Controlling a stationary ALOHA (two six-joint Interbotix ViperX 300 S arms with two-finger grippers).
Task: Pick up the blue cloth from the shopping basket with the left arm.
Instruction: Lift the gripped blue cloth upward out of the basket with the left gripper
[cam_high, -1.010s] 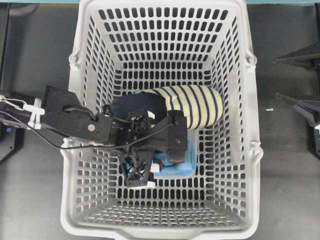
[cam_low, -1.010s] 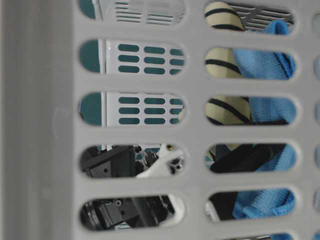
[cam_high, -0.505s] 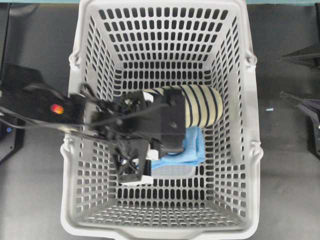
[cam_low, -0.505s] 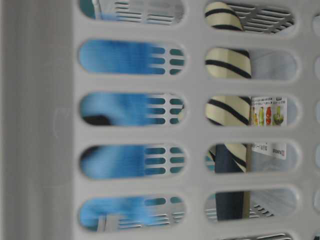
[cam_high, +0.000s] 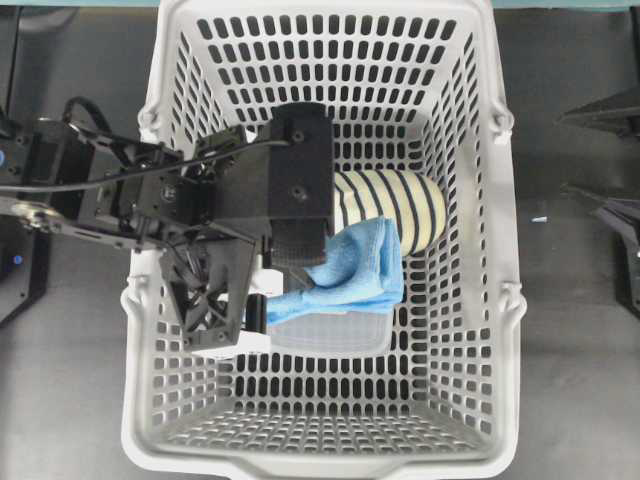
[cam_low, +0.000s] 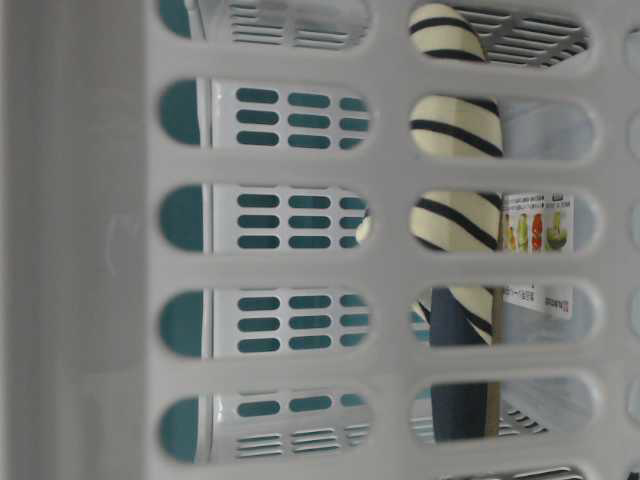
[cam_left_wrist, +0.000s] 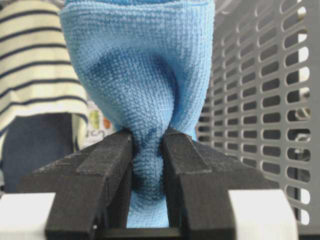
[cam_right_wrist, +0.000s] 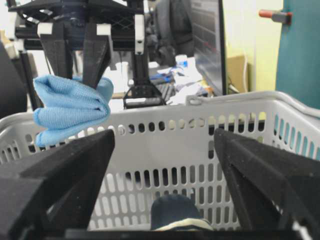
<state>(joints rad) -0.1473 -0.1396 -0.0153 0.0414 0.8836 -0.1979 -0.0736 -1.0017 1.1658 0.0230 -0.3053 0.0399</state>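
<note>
The blue cloth (cam_high: 355, 265) hangs bunched over the middle of the grey shopping basket (cam_high: 505, 300), off the basket floor. My left gripper (cam_high: 283, 283) is shut on it. In the left wrist view its two black fingers (cam_left_wrist: 107, 165) pinch a fold of the blue cloth (cam_left_wrist: 135, 65) between them. From the right wrist view the blue cloth (cam_right_wrist: 70, 107) dangles above the basket rim (cam_right_wrist: 240, 97). My right gripper (cam_right_wrist: 164, 132) stands open outside the basket's right wall, holding nothing. In the table-level view the cloth is out of sight.
A navy and cream-striped fabric item (cam_high: 395, 205) lies in the basket beside the cloth, and it also shows through the wall slots (cam_low: 455, 125). A clear lidded container (cam_high: 335, 335) with a printed label (cam_low: 535, 225) sits below the cloth. Dark table surrounds the basket.
The left arm has risen from the basket floor with the blue cloth in its grip. The cloth has gone up past the table-level view's slots. The right arm has not moved.
</note>
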